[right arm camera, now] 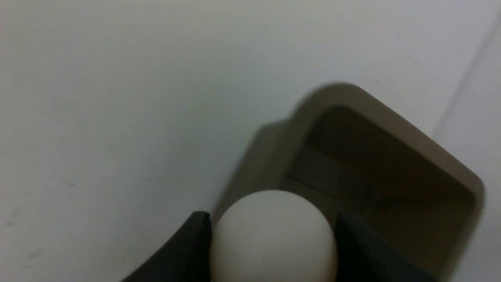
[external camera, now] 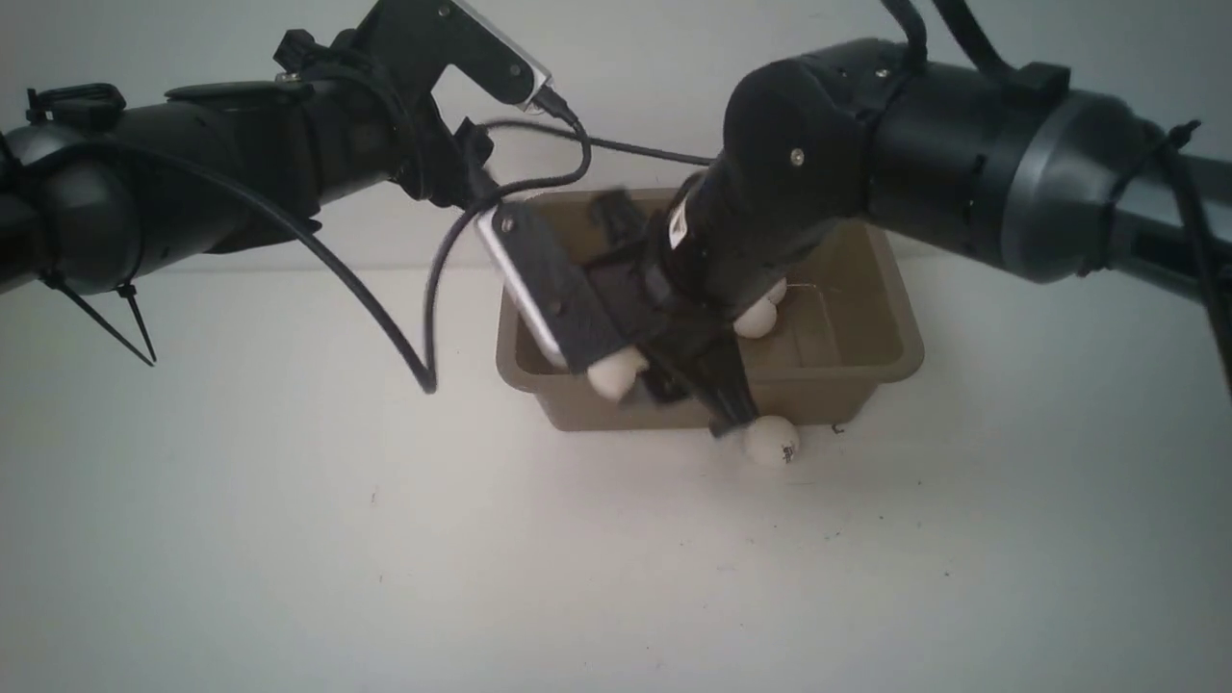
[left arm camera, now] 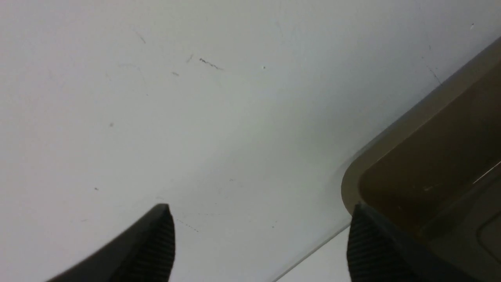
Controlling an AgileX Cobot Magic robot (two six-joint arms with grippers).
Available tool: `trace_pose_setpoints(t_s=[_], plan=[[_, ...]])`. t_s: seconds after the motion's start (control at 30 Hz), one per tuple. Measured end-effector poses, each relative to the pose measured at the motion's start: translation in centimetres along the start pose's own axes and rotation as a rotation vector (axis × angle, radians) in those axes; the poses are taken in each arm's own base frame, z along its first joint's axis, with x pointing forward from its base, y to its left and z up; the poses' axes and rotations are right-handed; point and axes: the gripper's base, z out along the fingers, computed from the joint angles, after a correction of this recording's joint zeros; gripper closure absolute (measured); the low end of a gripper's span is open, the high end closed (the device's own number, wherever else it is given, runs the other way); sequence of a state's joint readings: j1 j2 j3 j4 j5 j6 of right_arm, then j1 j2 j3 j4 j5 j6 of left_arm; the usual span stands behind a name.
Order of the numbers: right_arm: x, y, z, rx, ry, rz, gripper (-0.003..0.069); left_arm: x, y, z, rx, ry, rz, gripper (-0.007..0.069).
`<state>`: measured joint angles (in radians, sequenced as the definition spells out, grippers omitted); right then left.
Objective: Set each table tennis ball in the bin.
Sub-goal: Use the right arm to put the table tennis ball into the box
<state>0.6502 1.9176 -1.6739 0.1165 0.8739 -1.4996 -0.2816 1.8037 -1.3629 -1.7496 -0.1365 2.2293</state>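
Note:
My right gripper (right arm camera: 273, 215) is shut on a plain white table tennis ball (right arm camera: 274, 239), one dark finger pressed on each side. In the front view this held ball (external camera: 616, 373) hangs blurred over the front left rim of the taupe bin (external camera: 905, 351). Another ball (external camera: 757, 320) lies inside the bin, partly hidden by the right arm. A ball with a dark logo (external camera: 772, 441) rests on the table against the bin's front wall. My left gripper (left arm camera: 260, 206) is open and empty above the bare table, next to a corner of the bin (left arm camera: 411, 117).
The white table (external camera: 289, 529) runs back to a pale wall. Both black arms and a loose black cable (external camera: 423, 318) are in view, the right arm reaching over the bin's left side. My right arm (external camera: 770, 192) hides much of the bin's inside.

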Motion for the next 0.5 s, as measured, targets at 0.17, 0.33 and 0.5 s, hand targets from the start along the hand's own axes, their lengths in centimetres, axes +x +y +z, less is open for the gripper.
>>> trace_pose_setpoints(t_s=[0.17, 0.33, 0.5], plan=[[3.1, -1.2, 1.9, 0.129, 0.033, 0.088, 0.0298, 0.0, 0.2, 0.0, -0.013, 0.008, -0.030, 0.0093], [5.7, -1.6, 4.2, 0.204, 0.043, 0.148, 0.0298, 0.4, 0.2, 0.2, -0.030, 0.029, -0.030, 0.0093], [6.4, -1.2, 6.0, 0.206, 0.050, 0.152, 0.0298, 1.0, 0.0, 0.7, -0.035, 0.057, -0.025, 0.0093]])
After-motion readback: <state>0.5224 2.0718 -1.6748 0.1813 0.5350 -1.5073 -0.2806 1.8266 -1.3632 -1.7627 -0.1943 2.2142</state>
